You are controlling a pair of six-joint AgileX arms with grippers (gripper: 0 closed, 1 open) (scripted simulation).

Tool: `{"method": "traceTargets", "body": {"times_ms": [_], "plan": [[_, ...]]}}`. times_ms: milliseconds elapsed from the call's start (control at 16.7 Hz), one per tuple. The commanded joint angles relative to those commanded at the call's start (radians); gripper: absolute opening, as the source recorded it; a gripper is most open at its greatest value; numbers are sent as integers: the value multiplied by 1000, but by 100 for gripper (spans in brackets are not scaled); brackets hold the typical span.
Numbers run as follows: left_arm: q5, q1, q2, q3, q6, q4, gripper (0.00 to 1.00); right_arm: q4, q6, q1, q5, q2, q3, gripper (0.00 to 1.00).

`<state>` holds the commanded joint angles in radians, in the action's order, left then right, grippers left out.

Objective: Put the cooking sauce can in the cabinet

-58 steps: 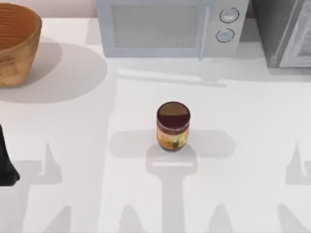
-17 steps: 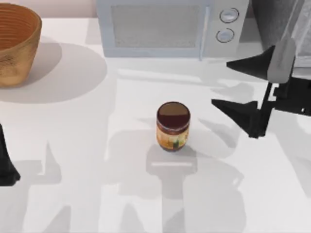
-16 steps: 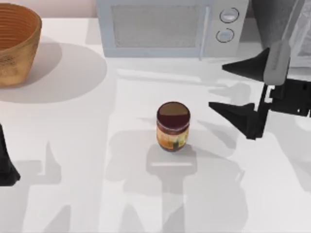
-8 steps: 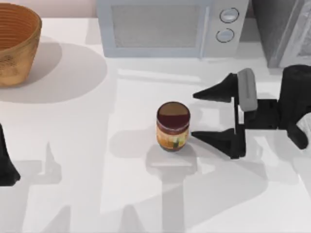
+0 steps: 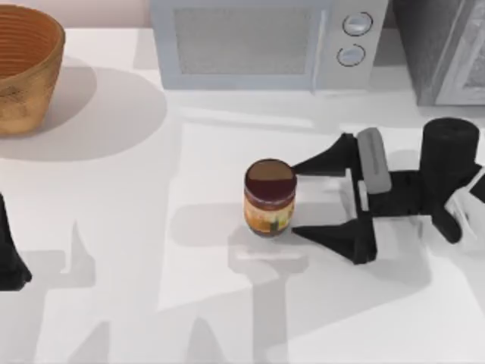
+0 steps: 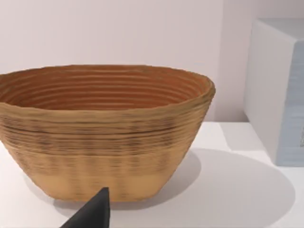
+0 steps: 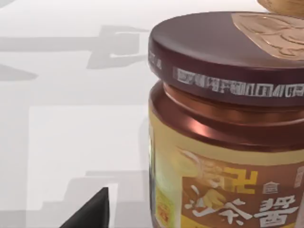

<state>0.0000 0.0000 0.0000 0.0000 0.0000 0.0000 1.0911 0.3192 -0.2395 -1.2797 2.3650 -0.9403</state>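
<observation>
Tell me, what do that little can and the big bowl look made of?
The cooking sauce can looks like glossy glass or metal: its reddish shoulder shines under a smooth maroon lid and printed yellow label. The bowl looks like matte woven wicker, judging by its ridged tan coils.

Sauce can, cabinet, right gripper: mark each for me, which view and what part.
cooking sauce can [image 5: 270, 180], top view, on its dark round lid.
cabinet [image 5: 426, 38], top view, on its grey speckled side, at the table's far right.
right gripper [image 5: 308, 199], top view, midway between the open jaws, just right of the can.
</observation>
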Motion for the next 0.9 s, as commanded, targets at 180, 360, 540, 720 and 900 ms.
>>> {"method": "traceTargets", "body": {"times_ms": [180,360,540,720,900], "plan": [[0,0,0,0,0,0,100,-2,-1,6,1,-2,3,100],[0,0,0,0,0,0,100,19,-25,-27,26,13,-18,100],[0,0,0,0,0,0,100,62,-80,-95,91,49,-62,100],[0,0,0,0,0,0,100,91,-116,-145,140,74,-91,100],[0,0,0,0,0,0,100,92,-117,-147,142,76,-93,100]]}}
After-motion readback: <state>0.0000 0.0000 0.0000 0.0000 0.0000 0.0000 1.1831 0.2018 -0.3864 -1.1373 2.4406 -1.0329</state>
